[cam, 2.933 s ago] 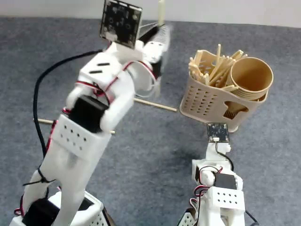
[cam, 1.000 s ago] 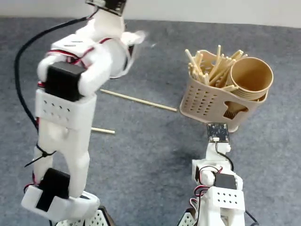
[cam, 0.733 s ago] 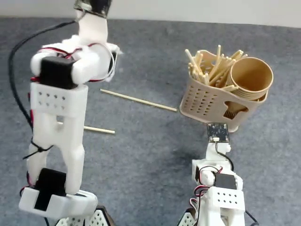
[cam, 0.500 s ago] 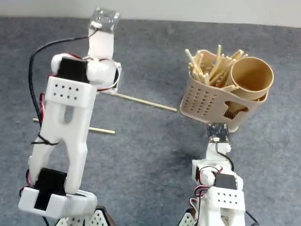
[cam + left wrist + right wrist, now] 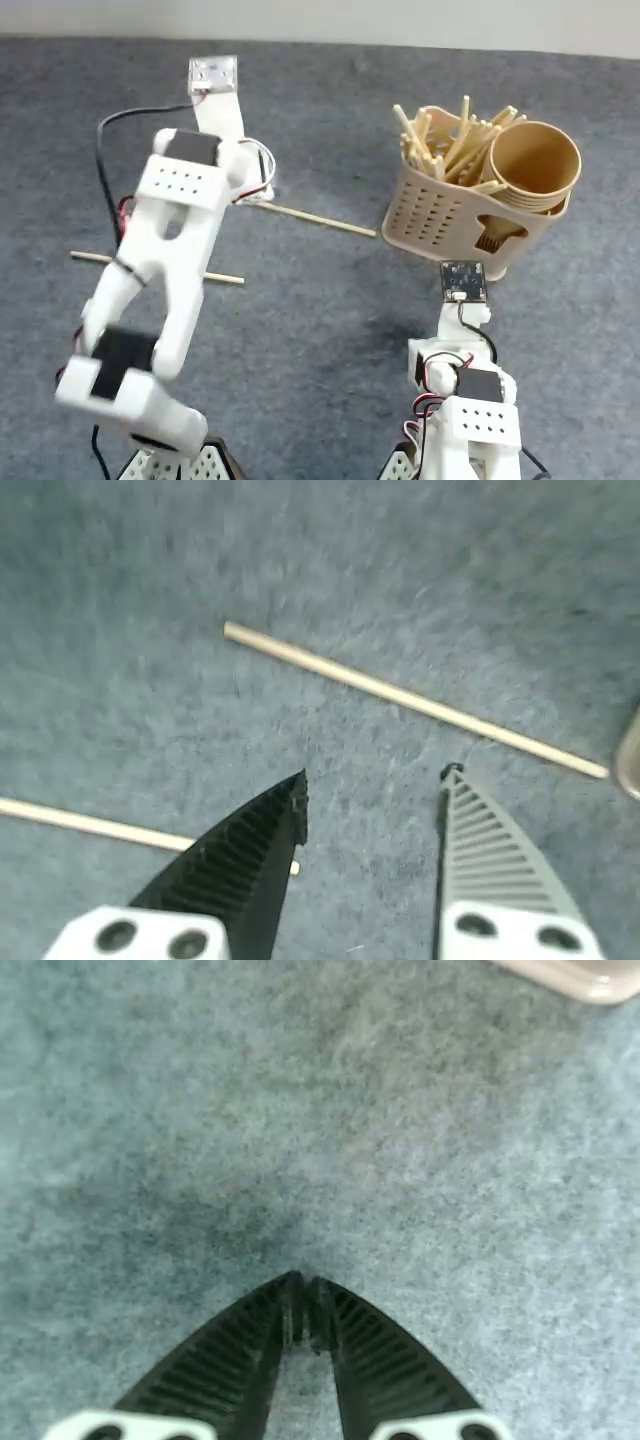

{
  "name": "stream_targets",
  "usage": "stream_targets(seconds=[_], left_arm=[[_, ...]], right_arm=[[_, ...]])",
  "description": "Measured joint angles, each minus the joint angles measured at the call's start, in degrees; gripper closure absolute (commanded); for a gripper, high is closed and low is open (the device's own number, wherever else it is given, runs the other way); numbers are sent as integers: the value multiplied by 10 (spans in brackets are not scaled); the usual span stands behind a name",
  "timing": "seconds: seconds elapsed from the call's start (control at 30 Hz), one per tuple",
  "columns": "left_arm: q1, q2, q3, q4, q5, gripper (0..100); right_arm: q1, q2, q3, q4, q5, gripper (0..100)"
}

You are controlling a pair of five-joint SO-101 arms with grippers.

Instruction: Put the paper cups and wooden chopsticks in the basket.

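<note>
A beige basket [image 5: 440, 215] at the right holds several wooden chopsticks [image 5: 450, 140] and stacked paper cups [image 5: 535, 165]. Two loose chopsticks lie on the grey carpet. One chopstick [image 5: 320, 220] [image 5: 410, 700] lies just left of the basket. The other chopstick [image 5: 225, 278] [image 5: 90, 823] lies nearer the front, partly hidden under the left arm [image 5: 185, 200]. My left gripper [image 5: 375, 776] hangs open above the carpet, with the first chopstick just beyond its tips. My right gripper [image 5: 300, 1305] is shut and empty, low in front of the basket [image 5: 580, 975].
The right arm [image 5: 462, 300] sits folded in front of the basket. Grey carpet covers the whole table, with a pale wall edge along the back. Open carpet lies between the two arms.
The left arm had an upright chopstick by the basket, and one more now stands in the basket. That arm has swung left and dropped over the loose chopstick. The right arm kept still.
</note>
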Motion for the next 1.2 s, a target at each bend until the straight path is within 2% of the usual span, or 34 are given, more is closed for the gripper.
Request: stream_targets(seconds=[0.43, 0.73, 0.8, 0.93, 1.2], left_arm=[[-1, 273, -214, 29, 149, 779], [-1, 405, -307, 39, 158, 784], [-1, 419, -315, 39, 158, 832], [2, 434, -332, 39, 158, 993], [-24, 463, -367, 36, 160, 994]], right_arm=[[0, 0, 0, 0, 0, 957], [0, 0, 0, 0, 0, 957], [0, 0, 0, 0, 0, 957], [0, 0, 0, 0, 0, 957], [0, 0, 0, 0, 0, 957]])
